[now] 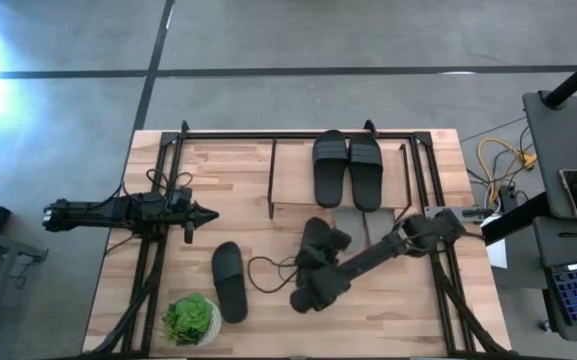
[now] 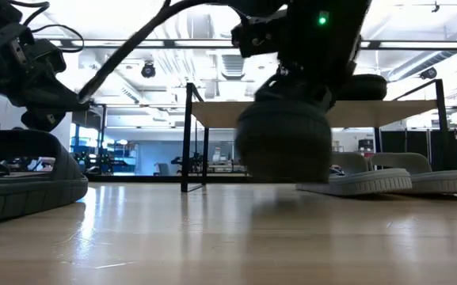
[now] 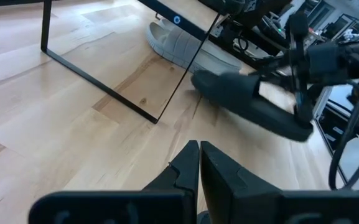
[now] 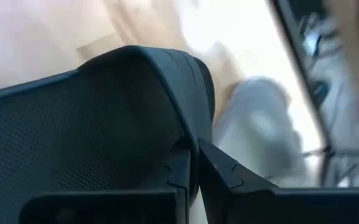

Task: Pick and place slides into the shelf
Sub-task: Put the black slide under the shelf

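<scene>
My right gripper (image 1: 315,262) is clamped on a black slide (image 1: 320,245), lifted above mid-table before the shelf (image 1: 298,175). Black pair (image 1: 348,168) sits on it. Another black slide (image 1: 230,281) lies near the front edge. My left gripper (image 1: 205,213) rests closed, empty, left side.

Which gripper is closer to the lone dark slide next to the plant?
Left. The left gripper hovers just beyond the lone slide, shut and empty. The right gripper is farther to its side, clamping another dark slide.

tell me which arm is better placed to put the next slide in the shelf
Right: the right gripper is shut on a black slide, near the shelf. The left gripper is shut, holding nothing.
</scene>
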Tool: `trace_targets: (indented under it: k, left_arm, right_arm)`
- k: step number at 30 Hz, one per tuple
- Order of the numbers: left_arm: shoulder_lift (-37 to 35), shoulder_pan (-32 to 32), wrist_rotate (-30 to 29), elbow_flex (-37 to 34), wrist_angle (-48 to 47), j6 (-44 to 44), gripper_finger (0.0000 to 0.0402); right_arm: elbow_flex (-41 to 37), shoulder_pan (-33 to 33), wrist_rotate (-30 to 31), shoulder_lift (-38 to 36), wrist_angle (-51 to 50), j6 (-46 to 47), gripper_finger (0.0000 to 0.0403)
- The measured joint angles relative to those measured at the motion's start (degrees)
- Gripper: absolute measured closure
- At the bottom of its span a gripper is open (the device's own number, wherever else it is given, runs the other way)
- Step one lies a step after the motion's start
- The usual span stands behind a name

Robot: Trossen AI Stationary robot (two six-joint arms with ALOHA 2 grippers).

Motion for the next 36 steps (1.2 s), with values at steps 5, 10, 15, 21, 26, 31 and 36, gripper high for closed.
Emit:
trace_targets:
  k: [5,10,15,21,26,31,36]
  left_arm:
    - [0.0,0.01,0.01,0.0,-0.01,0.02,0.0402]
    - [0.0,0.0,0.0,0.0,0.0,0.01,0.0402]
    - [0.0,0.0,0.01,0.01,-0.01,0.0,0.0402]
    - [0.0,0.02,0.0,0.0,0.0,0.01,0.0402]
    - [0.0,0.02,0.0,0.0,-0.01,0.0,0.0402]
    - [0.0,0.02,0.0,0.0,0.0,0.0,0.0402]
    - [0.0,0.02,0.0,0.01,-0.01,0.02,0.0402]
  right_arm:
    - [-6.56,-1.69,5.44,-6.45,5.57,-16.5,0.039]
    - [-15.08,-2.81,2.58,-13.34,18.41,-28.27,0.039]
    - [-22.05,-3.73,-0.93,-16.05,23.65,-30.67,0.039]
    - [-23.93,-3.67,-0.32,-15.22,24.56,-30.88,0.039]
    - [-24.33,-4.08,2.44,-14.46,25.35,-29.41,0.0388]
    - [-25.83,-5.36,2.12,-14.44,25.62,-27.41,0.0353]
    - [-27.29,-6.19,1.53,-14.44,25.29,-27.03,0.0299]
